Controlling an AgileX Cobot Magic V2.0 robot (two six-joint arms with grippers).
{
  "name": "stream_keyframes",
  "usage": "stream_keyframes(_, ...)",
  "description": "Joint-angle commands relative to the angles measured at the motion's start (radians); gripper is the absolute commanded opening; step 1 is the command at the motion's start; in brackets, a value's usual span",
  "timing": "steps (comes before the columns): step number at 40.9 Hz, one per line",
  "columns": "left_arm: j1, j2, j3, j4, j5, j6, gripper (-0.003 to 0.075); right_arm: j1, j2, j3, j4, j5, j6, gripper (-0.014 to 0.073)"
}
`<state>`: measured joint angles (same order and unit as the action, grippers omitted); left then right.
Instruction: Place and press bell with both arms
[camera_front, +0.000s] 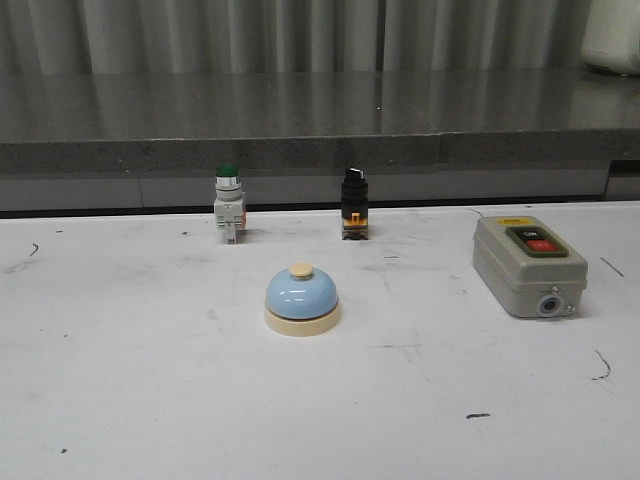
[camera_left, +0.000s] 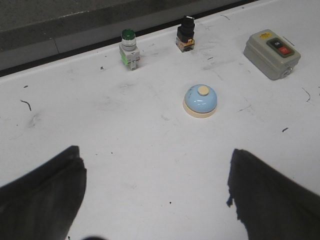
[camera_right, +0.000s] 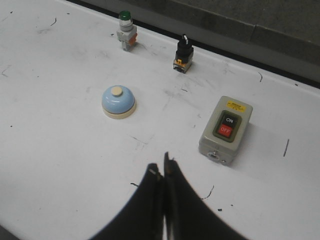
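On the white table, near its middle, the bell stands upright on its cream base, light-blue dome and cream button uppermost, touching nothing. Behind it, along the far edge, stand a green-capped push button to the left and a black selector switch to the right, well apart from each other. A grey switch box with ON and OFF buttons lies to the right of the bell, apart from it. Neither arm appears in the front view. From its wrist view, the left gripper is spread wide and empty, above bare table short of the bell. The right gripper has its fingers pressed together, holding nothing, above the table between the bell and the switch box.
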<state>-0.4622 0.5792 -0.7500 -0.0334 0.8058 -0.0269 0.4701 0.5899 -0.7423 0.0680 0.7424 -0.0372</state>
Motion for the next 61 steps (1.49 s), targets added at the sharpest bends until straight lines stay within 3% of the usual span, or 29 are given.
stream_keyframes(1,0.002,0.002,-0.028,-0.011,-0.071,-0.009,0.0565,-0.007,-0.002,-0.027,0.002,-0.072,0.000,-0.0069)
stream_keyframes(26,0.002,0.002,-0.028,-0.011,-0.068,-0.009,0.0561,-0.007,-0.002,-0.027,0.002,-0.072,0.000,-0.0069)
stream_keyframes(29,0.002,0.002,-0.028,-0.011,-0.068,-0.009,0.0501,-0.007,-0.002,-0.027,0.002,-0.072,0.000,-0.0069)
stream_keyframes(37,0.002,0.002,-0.026,-0.011,-0.068,-0.009,0.0155,-0.007,-0.002,-0.027,0.002,-0.072,0.000,-0.0069)
stream_keyframes(43,0.002,0.002,-0.026,-0.011,-0.068,-0.009,-0.0015,-0.007,-0.002,-0.027,0.002,-0.071,0.000,-0.0069)
stream_keyframes(56,-0.005,-0.022,-0.012,-0.013,-0.074,-0.009,-0.0020,-0.007,-0.002,-0.027,0.002,-0.071,0.000,-0.0069)
stream_keyframes(61,0.061,-0.091,0.044,0.050,-0.163,0.011,-0.0020,-0.007,-0.002,-0.027,0.002,-0.071,0.000,-0.0069)
